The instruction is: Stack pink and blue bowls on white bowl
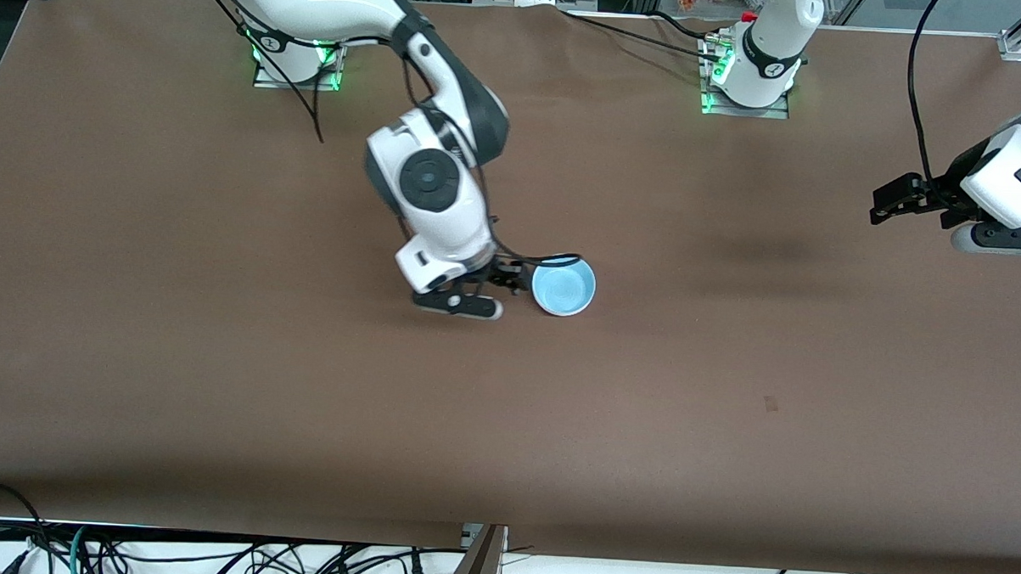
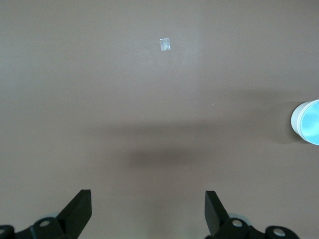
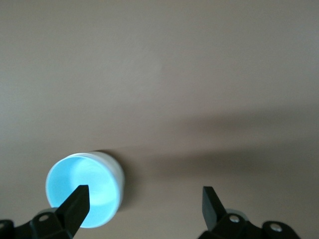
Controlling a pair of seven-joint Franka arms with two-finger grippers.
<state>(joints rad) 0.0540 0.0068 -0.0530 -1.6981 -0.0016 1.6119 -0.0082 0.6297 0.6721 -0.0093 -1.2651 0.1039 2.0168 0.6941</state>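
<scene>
A light blue bowl [image 1: 563, 287] stands upright near the middle of the table. The right wrist view shows the blue bowl [image 3: 84, 177] nested in a white bowl, whose white wall [image 3: 114, 168] shows round it. In the left wrist view the blue bowl [image 2: 309, 122] sits at the picture's edge. The pink bowl is hidden. My right gripper [image 1: 502, 293] hangs open right beside the bowl, toward the right arm's end of the table. Nothing is between the right gripper's [image 3: 144, 196] fingers, and one fingertip [image 3: 77, 199] overlaps the bowl's rim. My left gripper [image 1: 883, 202] waits open and empty over the left arm's end of the table [image 2: 148, 199].
A small scrap of tape [image 1: 770, 403] lies on the brown table, nearer to the front camera than the bowl and toward the left arm's end; the scrap of tape [image 2: 165, 44] also shows in the left wrist view. Cables hang below the table's front edge [image 1: 297, 560].
</scene>
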